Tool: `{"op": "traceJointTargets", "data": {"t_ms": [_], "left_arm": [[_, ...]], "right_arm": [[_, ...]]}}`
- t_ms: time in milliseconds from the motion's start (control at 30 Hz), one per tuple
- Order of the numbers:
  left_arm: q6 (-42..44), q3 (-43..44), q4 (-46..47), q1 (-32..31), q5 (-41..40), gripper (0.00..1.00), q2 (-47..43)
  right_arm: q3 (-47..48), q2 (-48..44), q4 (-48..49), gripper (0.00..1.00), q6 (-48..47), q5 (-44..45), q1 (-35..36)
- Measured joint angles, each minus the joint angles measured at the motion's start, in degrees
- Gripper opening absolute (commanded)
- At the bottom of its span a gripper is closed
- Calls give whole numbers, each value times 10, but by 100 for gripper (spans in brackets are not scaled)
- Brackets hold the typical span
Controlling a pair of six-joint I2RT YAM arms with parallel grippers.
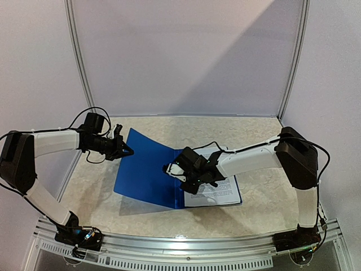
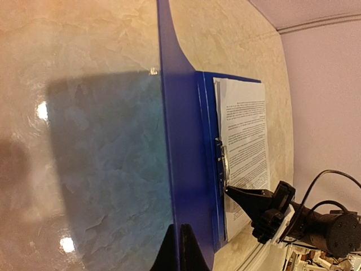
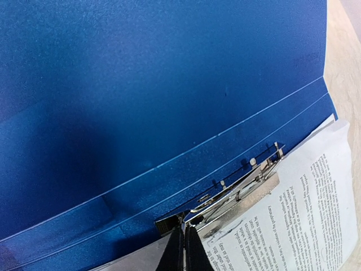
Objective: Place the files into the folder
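Pale lilac walls (image 1: 186, 56) close in a beige marbled table (image 1: 254, 217), with an arm mounted at each near corner. Across the middle of it lies the folder (image 1: 148, 169), dark blue and opened out. Its spine, and so its long axis, runs from the far side toward the near edge with a slight slant. The back cover rests flat to the right of the spine. The front cover to the left is raised off the table and casts a shadow beneath its near edge.

On the back cover lie the files (image 1: 223, 195), white sheets of dense black print. Their long axis follows the spine and their inner edge is tucked under the clip. In the overhead view the right arm hides much of their far half.

The left gripper (image 2: 178, 247) is at the front cover's outer edge. Its fingers are pinched together on the cover's thin edge, which the left wrist view shows edge-on between them.

The right gripper (image 3: 184, 240) reaches in over the spine. Its two fingers are pressed almost together, their tips against one end of the metal clip (image 3: 242, 183). Whether any metal is caught between them cannot be told.
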Motion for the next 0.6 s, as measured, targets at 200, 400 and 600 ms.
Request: {"op": "traceJointTargets", "data": {"t_ms": [200,400,600], "left_arm": [[0,0,0,0,0,0,0],[1,0,-1,0,1,0,0],[1,0,-1,0,2,0,0]], "right_arm": [[0,-3,-1,2,2,-2,0],[0,-6,-5,2,4,-7,-1],[0,-6,-6,1,8,-11,-1]]}}
